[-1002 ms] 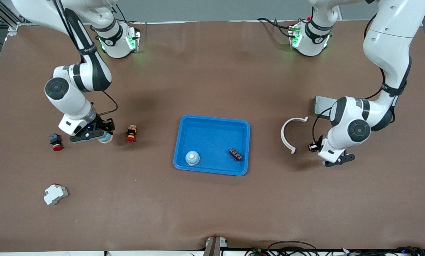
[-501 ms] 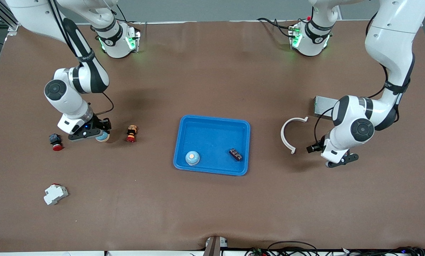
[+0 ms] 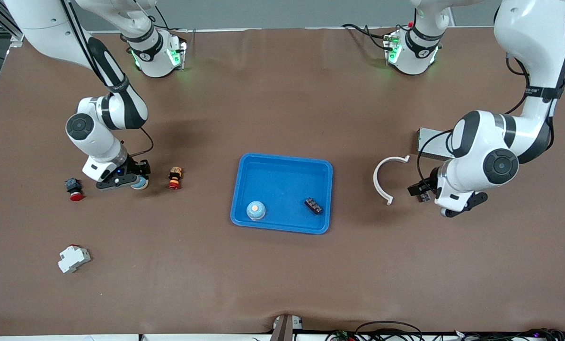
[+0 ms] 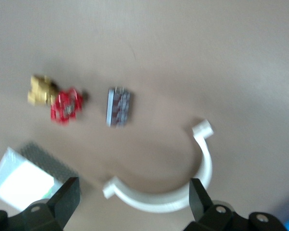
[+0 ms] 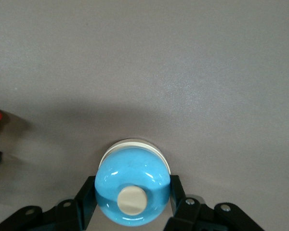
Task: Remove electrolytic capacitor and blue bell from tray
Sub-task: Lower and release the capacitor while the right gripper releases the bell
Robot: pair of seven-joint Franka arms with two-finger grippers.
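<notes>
My right gripper [image 3: 137, 182] is shut on a blue bell [image 3: 141, 183] with a cream button, low at the table between a red push button and a yellow-red button. The right wrist view shows the bell [image 5: 130, 166] gripped between the fingers [image 5: 85, 195]. My left gripper [image 3: 458, 209] is open and empty over the table beside a white C-shaped ring [image 3: 382, 180]. In the left wrist view the open gripper [image 4: 134, 202] is over the ring [image 4: 178, 199]; a small dark ribbed capacitor [image 4: 119, 106] lies past it. A blue tray [image 3: 282, 161] holds a second bell [image 3: 255, 210] and a black part [image 3: 313, 205].
A red push button [image 3: 73, 188] and a yellow-red button [image 3: 174, 177] flank the right gripper. A white breaker [image 3: 73, 258] lies nearer the camera. A metal block [image 3: 429, 142] sits by the left arm. A red-and-yellow part [image 4: 58, 101] lies beside the capacitor.
The left gripper has risen and shifted toward the left arm's end of the table, opening wide. The right arm has changed posture while the bell stays in its grip at about the same spot.
</notes>
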